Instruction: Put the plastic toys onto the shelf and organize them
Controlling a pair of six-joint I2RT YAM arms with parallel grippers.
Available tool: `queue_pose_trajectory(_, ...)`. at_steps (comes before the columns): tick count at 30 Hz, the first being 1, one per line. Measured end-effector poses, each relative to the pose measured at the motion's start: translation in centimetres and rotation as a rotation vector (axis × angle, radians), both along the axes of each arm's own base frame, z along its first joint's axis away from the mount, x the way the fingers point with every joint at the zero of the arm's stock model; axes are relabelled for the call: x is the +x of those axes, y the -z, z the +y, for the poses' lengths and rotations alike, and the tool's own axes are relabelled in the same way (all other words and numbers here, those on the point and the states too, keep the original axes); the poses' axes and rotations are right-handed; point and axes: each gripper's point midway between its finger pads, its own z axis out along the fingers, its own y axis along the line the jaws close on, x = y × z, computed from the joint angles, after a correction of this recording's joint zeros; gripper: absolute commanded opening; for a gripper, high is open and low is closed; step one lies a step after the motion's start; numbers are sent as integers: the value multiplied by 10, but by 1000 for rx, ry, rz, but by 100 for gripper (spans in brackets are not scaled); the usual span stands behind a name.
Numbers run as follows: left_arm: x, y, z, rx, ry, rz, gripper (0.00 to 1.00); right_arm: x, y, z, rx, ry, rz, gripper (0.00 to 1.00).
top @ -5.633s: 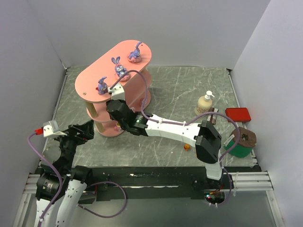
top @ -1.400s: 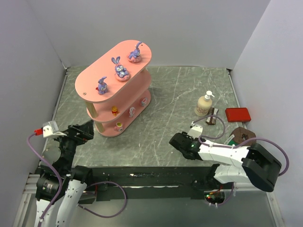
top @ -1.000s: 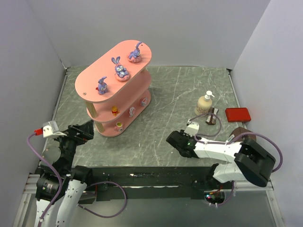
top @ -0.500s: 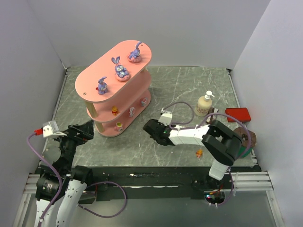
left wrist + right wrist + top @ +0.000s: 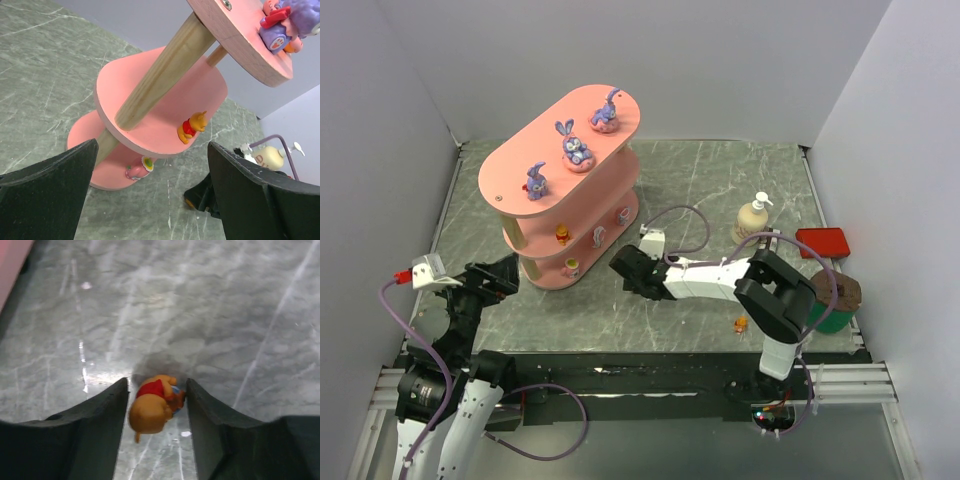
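The shelf [image 5: 520, 165] stands at the back left with three purple bunnies [image 5: 574, 145] on its top board. An orange bear [image 5: 562, 236] sits on the middle board, and three small toys sit on the lowest. My right gripper [image 5: 617, 268] is low over the table by the shelf's foot. Its jaws [image 5: 157, 385] bracket an orange bear toy [image 5: 152, 407]; the right finger touches it and a sliver of table shows on the left. Another tiny orange toy [image 5: 741, 323] lies at the front right. My left gripper [image 5: 495, 275] hangs wide open and empty, facing the shelf [image 5: 165, 100].
A cream pump bottle [image 5: 752, 220] and a flat red box [image 5: 822, 241] stand at the right. A green container with a brown lid [image 5: 835, 300] sits by the right arm's base. White walls close in the table on three sides.
The right arm swung left from the front right to the shelf's foot, carrying the orange bear. Its jaws have widened slightly. The left arm has not moved.
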Motion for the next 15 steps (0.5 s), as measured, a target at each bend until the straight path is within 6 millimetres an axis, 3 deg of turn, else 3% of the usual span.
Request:
queue_pose_trajectory(2,0,0,0,0,0,0,96,0,-2,4,-17,-25,-2,78)
queue_pose_trajectory(5,0,0,0,0,0,0,96,-3,-3,4,-49,-64,-8,92)
queue_pose_trajectory(9,0,0,0,0,0,0,96,-8,-5,2,-81,-152,-25,99)
queue_pose_trajectory(15,0,0,0,0,0,0,96,-14,-14,2,-74,-356,-76,98)
